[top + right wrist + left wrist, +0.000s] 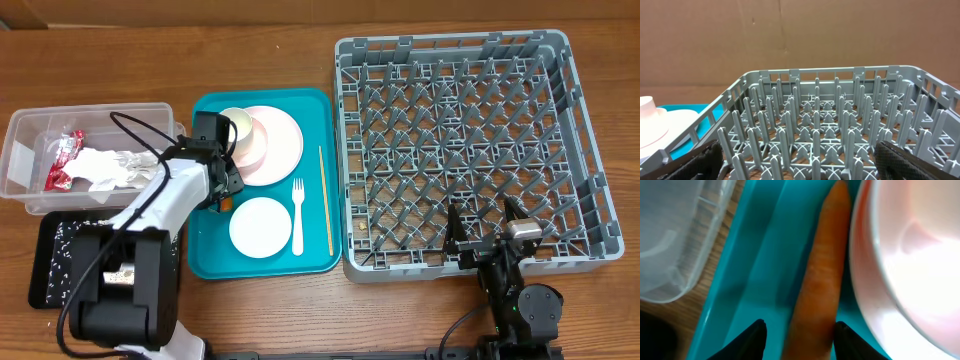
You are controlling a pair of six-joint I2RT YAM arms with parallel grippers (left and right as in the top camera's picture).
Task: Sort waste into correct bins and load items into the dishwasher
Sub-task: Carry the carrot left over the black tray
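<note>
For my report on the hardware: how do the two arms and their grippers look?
The left arm has a white link, black joints, a boxy black base and a thin black cable looping over it. The left gripper has black fingers. The right arm is black with a small silver part; the right gripper has dark fingers too.

Left arm: white moulded link, black joint housings, black base block. A black cable loops behind the left claw, whose fingers are matt black and tapered. Right arm: black throughout, with a silver camera module just behind the right claw. The right claw's fingers are black and coarse-textured.
</note>
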